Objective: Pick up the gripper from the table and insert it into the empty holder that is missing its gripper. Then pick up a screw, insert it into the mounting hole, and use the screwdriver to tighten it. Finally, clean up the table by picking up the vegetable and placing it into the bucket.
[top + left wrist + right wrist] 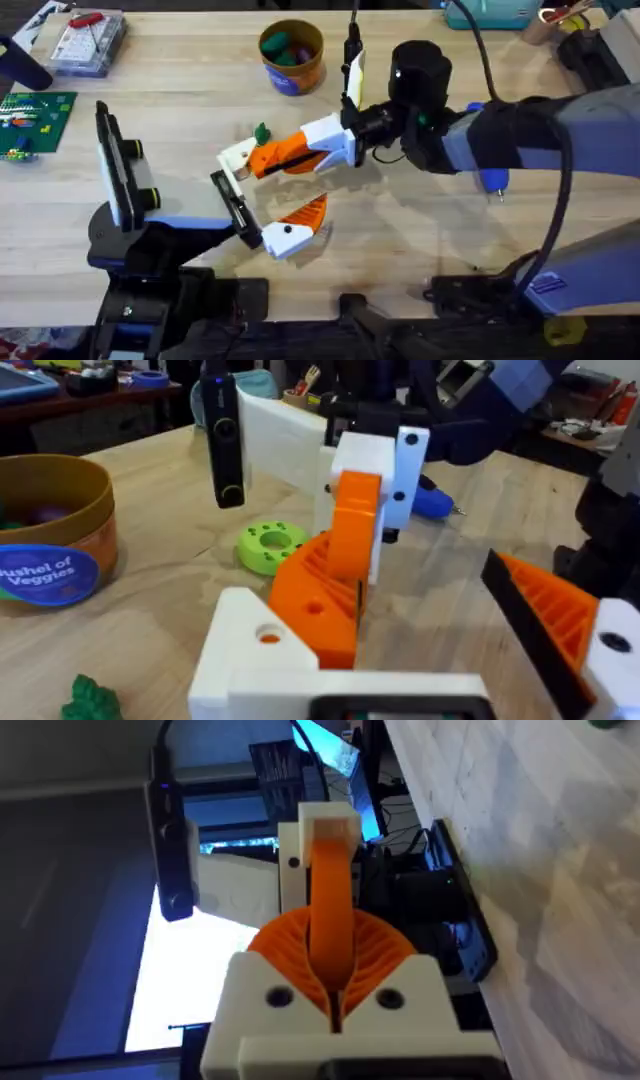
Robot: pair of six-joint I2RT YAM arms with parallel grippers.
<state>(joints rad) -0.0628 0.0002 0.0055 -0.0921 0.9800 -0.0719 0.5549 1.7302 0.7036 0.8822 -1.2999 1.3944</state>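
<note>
My right gripper (332,146) (332,955) is shut on the orange ribbed tip of the gripper (282,153) (322,595). Its white base lies at the free end of the holder (226,195) (400,712), the black bracket on my left arm; whether it is seated I cannot tell. The twin finger (293,230) (560,620) stands on the bracket's other end, so my left gripper (285,195) is open. The blue screwdriver (490,181) (436,501) lies under the right arm. A green vegetable (262,132) (90,698) lies near the bucket (292,56) (55,525). The screw is out of view.
A narrow black device (352,45) (225,440) on a white mount stands behind the right gripper. A green ring (272,546) lies on the table beyond the held piece. A clear parts box (88,42) and a green circuit board (32,120) sit at the far left.
</note>
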